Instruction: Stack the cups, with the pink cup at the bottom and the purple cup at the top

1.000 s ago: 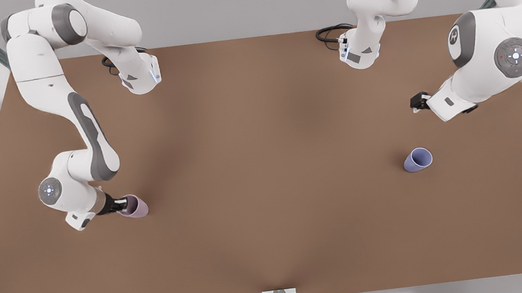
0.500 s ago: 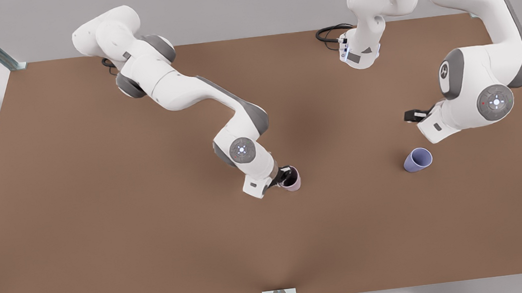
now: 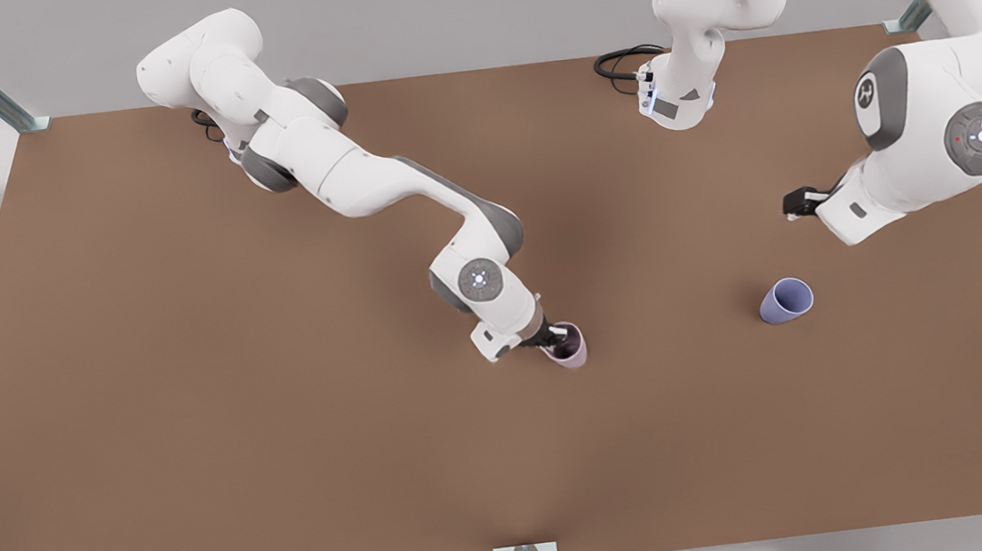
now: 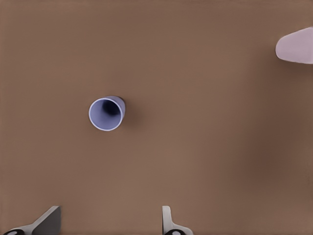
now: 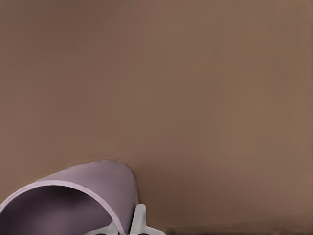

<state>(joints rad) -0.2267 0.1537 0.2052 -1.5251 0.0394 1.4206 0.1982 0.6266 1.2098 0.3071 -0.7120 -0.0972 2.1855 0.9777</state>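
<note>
Two cups on brown bench (image 3: 197,434) | right hand (image 3: 558,339) clamped on pink cup (image 3: 568,348) rim, one finger inside, near bench centre | left hand (image 3: 796,205) spread wide, fingers (image 4: 168,223) apart, raised above purple cup (image 3: 786,300) | purple cup upright toward front view's right, well apart from pink cup.

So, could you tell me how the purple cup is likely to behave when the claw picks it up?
The purple cup stands apart on the table, mouth up. It looks rigid, so it probably won't deform. Its tapered wall may slip in a side pinch. Being small and thin-walled, it is likely light and could tip if the open left claw nudges its rim.
</note>
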